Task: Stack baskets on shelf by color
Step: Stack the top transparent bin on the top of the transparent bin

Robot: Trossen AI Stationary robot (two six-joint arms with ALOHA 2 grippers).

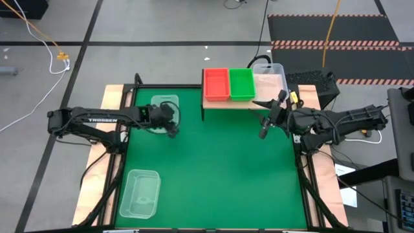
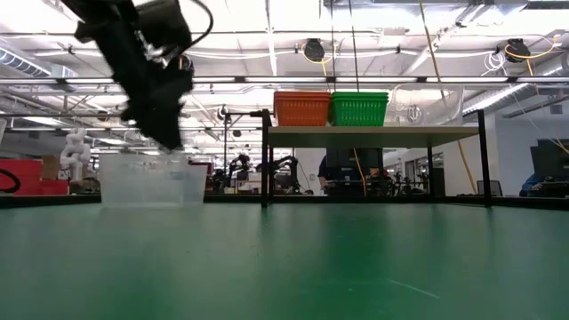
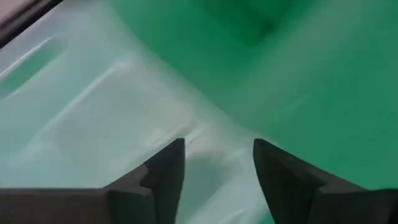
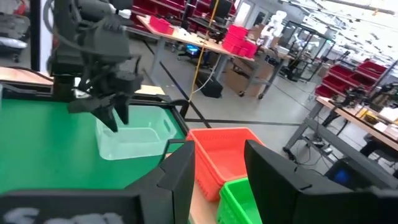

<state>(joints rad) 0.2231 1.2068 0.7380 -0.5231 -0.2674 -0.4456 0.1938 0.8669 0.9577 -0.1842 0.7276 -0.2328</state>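
Note:
A clear basket (image 1: 162,107) (image 2: 147,178) rests bottom-down on the green mat at the far left. My left gripper (image 1: 172,128) (image 3: 217,162) is open and points slantwise down at this basket's right-hand wall (image 3: 208,140). Its fingers are above the basket's rim, with a gap showing. The wooden shelf (image 1: 226,103) (image 2: 373,135) at the far edge carries an orange-red basket (image 1: 216,84), a green basket (image 1: 242,84) and a clear basket (image 1: 270,79) side by side. My right gripper (image 1: 262,120) (image 4: 214,168) hovers open and level before the shelf's right end, with nothing between its fingers.
Another clear basket (image 1: 139,193) sits on the mat near the left front corner. The mat's middle (image 1: 220,168) is open green surface. A dark case (image 1: 314,83) and cables lie beyond the shelf's right end, off the table.

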